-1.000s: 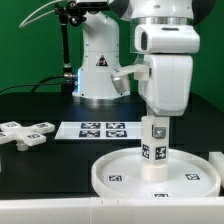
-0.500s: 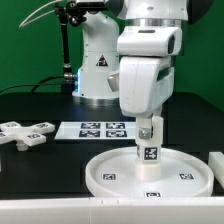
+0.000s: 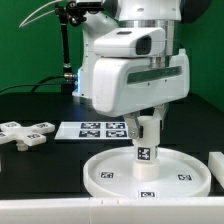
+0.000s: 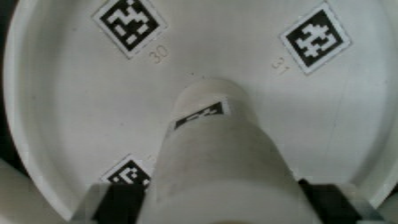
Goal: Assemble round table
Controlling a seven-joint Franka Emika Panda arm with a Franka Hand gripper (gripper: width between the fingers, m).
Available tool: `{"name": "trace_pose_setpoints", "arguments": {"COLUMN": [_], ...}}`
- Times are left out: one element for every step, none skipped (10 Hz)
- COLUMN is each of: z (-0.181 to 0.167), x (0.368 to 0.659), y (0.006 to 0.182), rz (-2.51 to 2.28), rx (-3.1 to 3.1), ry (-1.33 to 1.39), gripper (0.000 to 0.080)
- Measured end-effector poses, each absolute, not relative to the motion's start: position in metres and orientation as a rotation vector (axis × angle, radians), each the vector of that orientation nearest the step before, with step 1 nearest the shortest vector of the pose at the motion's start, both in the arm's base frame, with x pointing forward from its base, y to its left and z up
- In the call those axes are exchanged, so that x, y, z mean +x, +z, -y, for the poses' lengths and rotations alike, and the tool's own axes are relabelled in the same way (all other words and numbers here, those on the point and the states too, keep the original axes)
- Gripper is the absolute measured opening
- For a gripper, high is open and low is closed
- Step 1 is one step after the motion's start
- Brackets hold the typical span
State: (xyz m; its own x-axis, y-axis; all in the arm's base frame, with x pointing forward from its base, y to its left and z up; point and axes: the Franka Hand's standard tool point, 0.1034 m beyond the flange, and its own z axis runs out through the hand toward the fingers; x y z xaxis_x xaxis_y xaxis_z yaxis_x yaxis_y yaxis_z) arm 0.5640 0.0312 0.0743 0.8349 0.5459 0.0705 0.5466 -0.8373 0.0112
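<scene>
The large rimmed round disc [image 3: 150,172] lies flat on the black table at the front. The short thick cylinder leg [image 3: 146,150] stands upright in the disc's middle, a square tag on its side. My gripper [image 3: 147,128] is shut on the top of the leg, its body rotated and filling the upper part of the exterior view. In the wrist view the leg [image 4: 214,150] runs down onto the disc [image 4: 214,50], with my black fingertips [image 4: 118,205] pressed on both its sides. The cross-shaped foot [image 3: 26,131] lies at the exterior view's left.
The marker board [image 3: 95,129] lies flat behind the disc, in front of the arm's white base [image 3: 98,70]. A white block edge [image 3: 218,165] shows at the exterior view's right.
The wrist has turned about the upright leg and the gripper body now shows its broad side to the exterior view. The leg's tag has shifted round and it sits at about the same height in the disc.
</scene>
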Motion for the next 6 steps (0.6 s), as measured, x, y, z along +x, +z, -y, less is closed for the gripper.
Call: {"name": "trace_pose_setpoints", "arguments": {"z": [-0.0318,-0.0327,-0.0332,-0.0333,-0.0333,-0.0325], "x": [0.5643,0.5644,0.5643,0.5643,0.5642,0.5641], "y": [0.0742,0.0742,0.0741,0.0740,0.0739,0.0739], "rz": [0.797,0.750,0.625,0.516,0.436,0.283], "rx": [-3.019,-3.030,-3.053,-3.070,-3.080,-3.085], "ry": [-0.126,-0.125,-0.124,-0.123,-0.121,-0.120], "gripper": [0.0409,0.0409,0.0409,0.0409,0.0409,0.0409]}}
